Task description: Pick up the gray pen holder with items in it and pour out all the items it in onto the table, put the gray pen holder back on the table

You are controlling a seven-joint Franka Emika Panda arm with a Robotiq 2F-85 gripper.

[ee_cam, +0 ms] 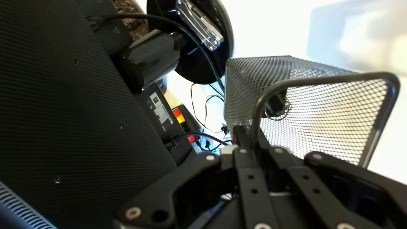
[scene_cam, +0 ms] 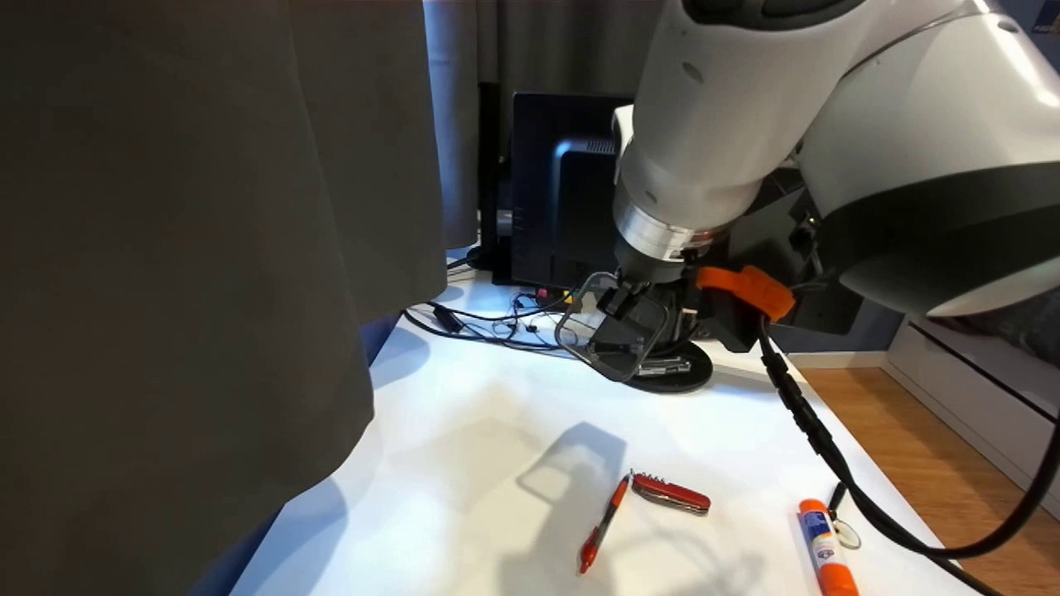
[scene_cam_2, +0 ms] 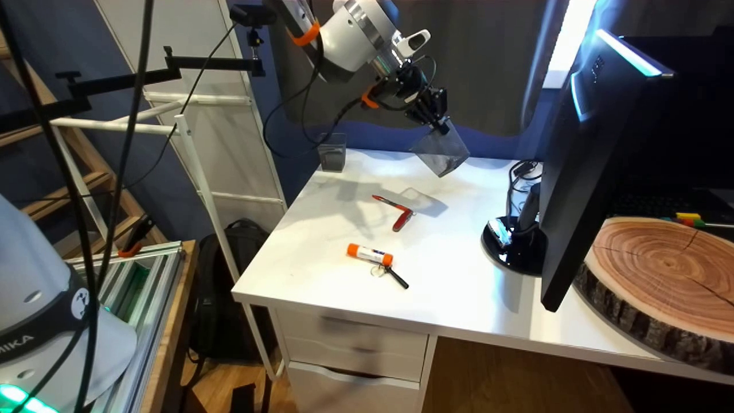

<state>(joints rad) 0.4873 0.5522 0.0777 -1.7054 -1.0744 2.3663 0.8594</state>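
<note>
One white table [scene_cam_2: 453, 258]: broad and flat, with bare room, a sensible place for pouring.
White robot arm [scene_cam: 704, 132]: reaches above it, wrist slanted, presumably to tip what it carries.
Dark monitor [scene_cam_2: 602, 166]: stands on the table; a wide swing might, I judge, bump it.
Gray pen holder [ee_cam: 318, 114]: mesh cup in the air, apart from the table, tilted, not upended.
Gripper [ee_cam: 252, 136]: fingers pinching the holder's rim, leaving its mouth free for pouring.
Glue stick [scene_cam_2: 370, 254]: lies on the table, seemingly poured out already.
Red pen [scene_cam: 607, 521]: lies loose there too, likely another poured item.
Red pocketknife [scene_cam: 671, 494]: at the pen's tip; touching or not, I can't tell from here.
Dark thing with a ring [ee_cam: 276, 104]: seems to rest inside the holder, so steeper tipping looks needed.
</note>
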